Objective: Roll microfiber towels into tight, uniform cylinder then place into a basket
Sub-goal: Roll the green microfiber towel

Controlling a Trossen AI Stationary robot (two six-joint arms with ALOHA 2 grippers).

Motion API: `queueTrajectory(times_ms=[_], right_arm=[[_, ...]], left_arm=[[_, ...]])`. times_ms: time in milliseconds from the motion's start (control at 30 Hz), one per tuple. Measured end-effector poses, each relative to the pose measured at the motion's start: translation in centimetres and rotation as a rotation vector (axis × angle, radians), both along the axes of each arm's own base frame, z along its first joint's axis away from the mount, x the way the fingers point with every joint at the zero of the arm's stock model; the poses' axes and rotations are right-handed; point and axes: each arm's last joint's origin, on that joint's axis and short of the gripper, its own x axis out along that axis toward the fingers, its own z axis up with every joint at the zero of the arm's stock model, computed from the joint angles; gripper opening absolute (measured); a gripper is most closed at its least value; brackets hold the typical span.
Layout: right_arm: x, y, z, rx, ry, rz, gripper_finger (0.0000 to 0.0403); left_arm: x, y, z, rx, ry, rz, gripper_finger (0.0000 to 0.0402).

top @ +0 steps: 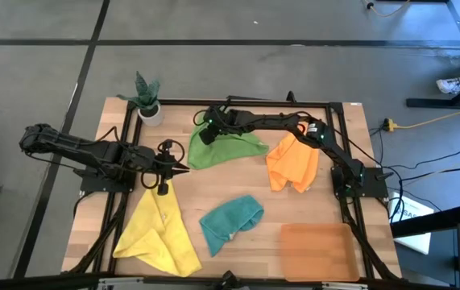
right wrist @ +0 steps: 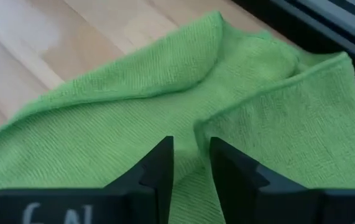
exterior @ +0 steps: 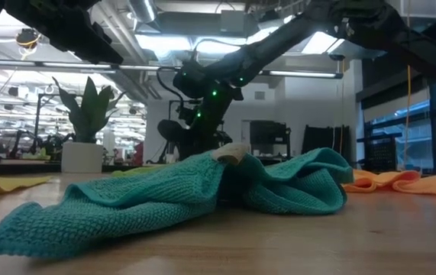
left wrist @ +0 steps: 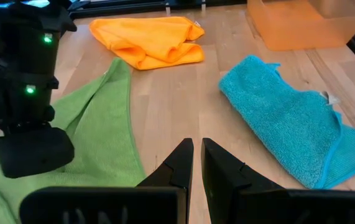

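Right gripper (right wrist: pixel 189 163) over green towel (right wrist: pixel 165 99); no legible writing

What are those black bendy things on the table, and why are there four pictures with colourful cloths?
The black bendy things are two robot arms. Each one ends in a two-finger pincher called an end effector.

One picture looks down from above. One looks across the table from tabletop height. The other two come from small cameras on the arms' wrists.

On the wooden table lie four towels: green, orange, yellow and teal. There is also an orange-brown basket and a small plant.

The right end effector is down on the green towel, with a fold of it between its fingers. The left end effector hangs over bare wood beside the green towel, fingers nearly together, holding nothing.
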Motion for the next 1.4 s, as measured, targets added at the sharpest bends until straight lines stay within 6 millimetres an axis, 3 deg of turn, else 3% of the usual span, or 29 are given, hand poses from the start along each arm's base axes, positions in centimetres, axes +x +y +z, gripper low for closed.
queueTrajectory(times_ms=[267,467,733,1033,1400], right_arm=[[-0.1,0.0,0.0,-0.013,0.022,0.02,0.0069],[-0.2,-0.1,0.0,-0.064,0.065,0.045,0.0011],[-0.1,0.3,0.3,-0.098,0.1,0.102,0.0004],[0.6,1.0,4.2,-0.157,0.13,0.201,0.0003],[-0.6,1.3,7.7,-0.22,0.373,0.34,0.0002]], left_arm=[[0.0,0.0,0.0,-0.002,0.0,-0.004,0.0025],[0.0,0.0,0.0,-0.002,0.0,-0.004,0.0025],[0.0,-0.1,0.0,-0.002,0.0,-0.005,0.0025],[-0.1,0.0,-0.1,-0.022,0.007,0.008,0.0025],[-0.2,-0.5,-0.1,-0.037,0.011,0.0,0.0025]])
